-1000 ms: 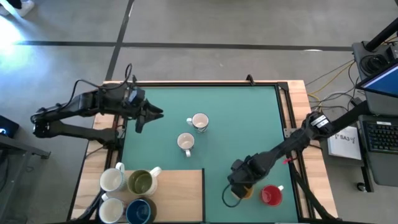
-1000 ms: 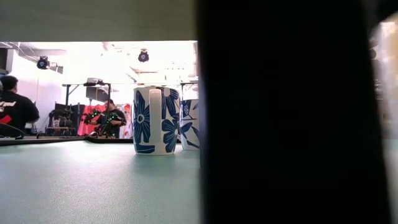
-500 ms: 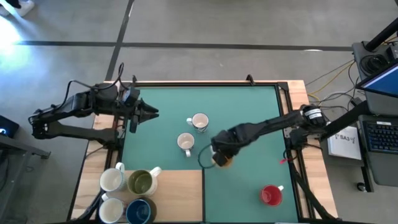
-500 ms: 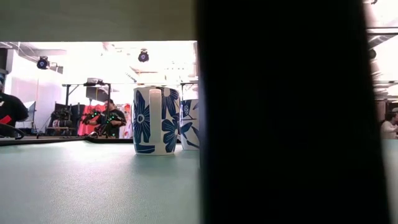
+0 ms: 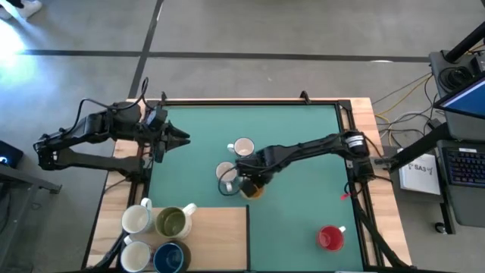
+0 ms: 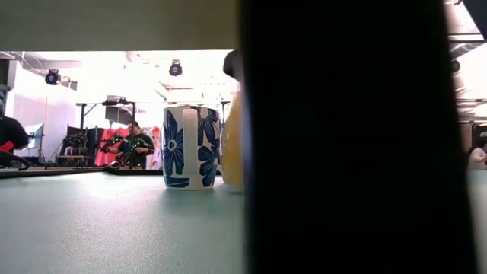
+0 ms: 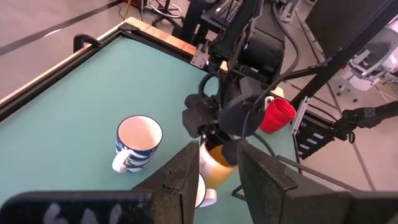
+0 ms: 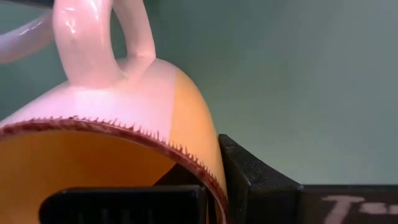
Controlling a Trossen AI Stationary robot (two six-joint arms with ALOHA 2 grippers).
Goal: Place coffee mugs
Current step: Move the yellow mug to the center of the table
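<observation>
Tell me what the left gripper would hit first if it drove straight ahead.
Likely the orange mug held by the right gripper, which sits directly beyond the left gripper; the blue-flowered mug lies just off that line, though depth is uncertain.

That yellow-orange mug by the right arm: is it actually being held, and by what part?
Yes. The right gripper holds the orange ceramic mug by its rim, jaws pinching the wall away from the handle. The left gripper holds nothing.

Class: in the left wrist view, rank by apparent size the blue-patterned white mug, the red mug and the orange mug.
1. Blue-patterned white ceramic mug, nearest the camera.
2 and 3. Orange ceramic mug and red ceramic mug: unsure; the orange one is partly hidden, the red one farther off.
</observation>
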